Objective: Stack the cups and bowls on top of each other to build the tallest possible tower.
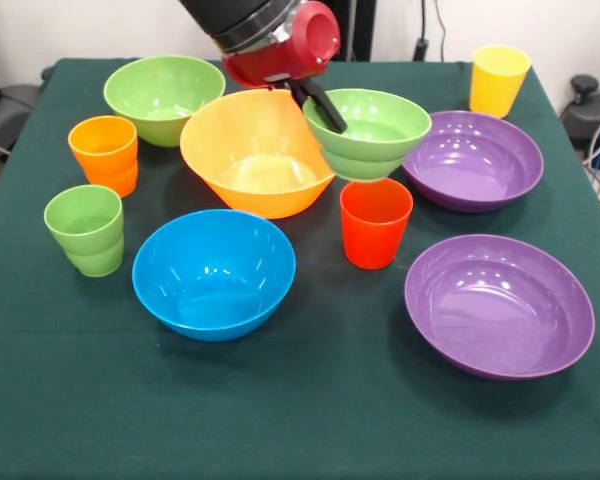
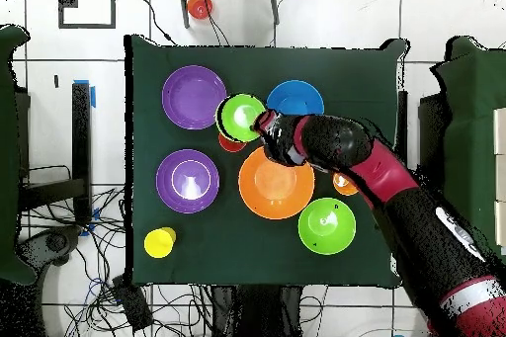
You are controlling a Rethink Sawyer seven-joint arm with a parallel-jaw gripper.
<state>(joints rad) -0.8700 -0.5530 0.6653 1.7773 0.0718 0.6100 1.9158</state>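
We see the gripper (image 1: 325, 112) pinching the rim of the small green bowl (image 1: 370, 130), upper middle of frame, above the bench; light, stiff, slippery plastic, best held at its rim.

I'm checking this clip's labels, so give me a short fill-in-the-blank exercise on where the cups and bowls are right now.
1. The gripper holds a small light-green bowl by its ____.
2. The cup right below that lifted bowl is ____.
3. The yellow cup stands at a table corner, nearest a ____ bowl.
4. The number of bowls already nested inside the big orange bowl is ____.

Missing words: rim; red; purple; zero
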